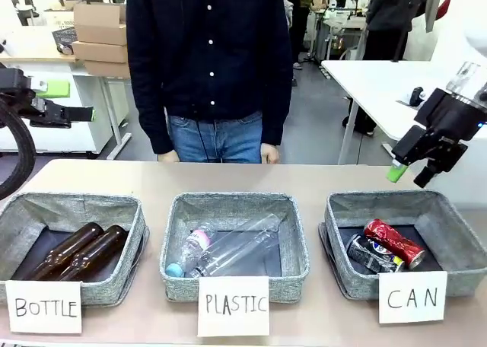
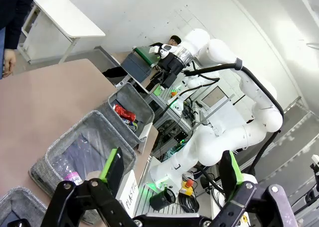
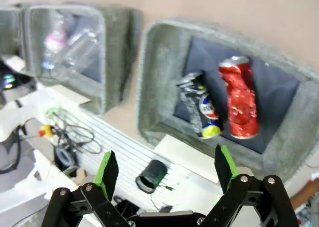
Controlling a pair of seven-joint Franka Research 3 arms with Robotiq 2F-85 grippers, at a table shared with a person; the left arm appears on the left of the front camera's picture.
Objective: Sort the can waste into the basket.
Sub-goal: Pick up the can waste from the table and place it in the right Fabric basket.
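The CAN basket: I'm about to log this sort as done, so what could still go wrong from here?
Little, it seems. Both cans, the red can and the grey can, lie inside the CAN basket. The right gripper hangs open above the basket's far rim; a low retreat might snag that soft wall. The grey can leans against the near wall and may shift if bumped.
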